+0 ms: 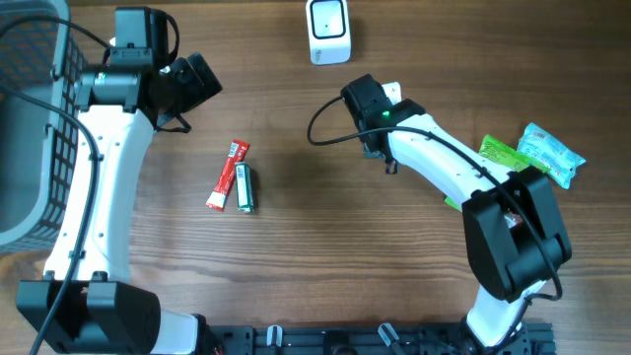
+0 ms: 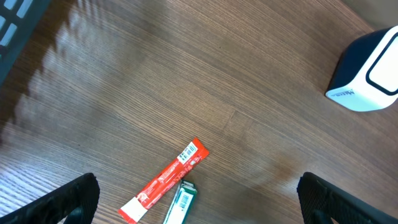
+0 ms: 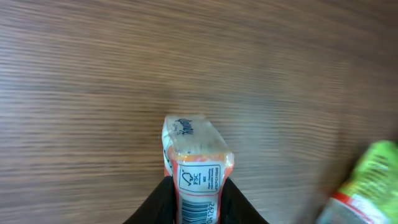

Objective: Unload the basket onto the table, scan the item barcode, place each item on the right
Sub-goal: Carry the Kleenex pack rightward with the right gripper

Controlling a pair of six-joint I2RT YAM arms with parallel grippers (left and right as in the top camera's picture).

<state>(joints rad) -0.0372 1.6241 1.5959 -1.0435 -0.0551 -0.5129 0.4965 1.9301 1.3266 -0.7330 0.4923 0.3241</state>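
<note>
My right gripper (image 3: 198,202) is shut on a small orange-and-white wrapped pack (image 3: 196,146). The pack stands out past the fingers, and its barcode and a printed label face the wrist camera. From overhead the right gripper (image 1: 378,106) hovers below and to the right of the white scanner (image 1: 328,32), and the pack is hidden beneath the gripper. My left gripper (image 2: 196,186) is wide open above the table with nothing in it. Its overhead place is the upper left (image 1: 192,84).
A red stick packet (image 1: 227,176) and a green-and-white pack (image 1: 244,187) lie side by side left of centre. A green packet (image 1: 501,152) and a pale blue-green bag (image 1: 550,153) lie at the right. A grey basket (image 1: 30,128) fills the left edge.
</note>
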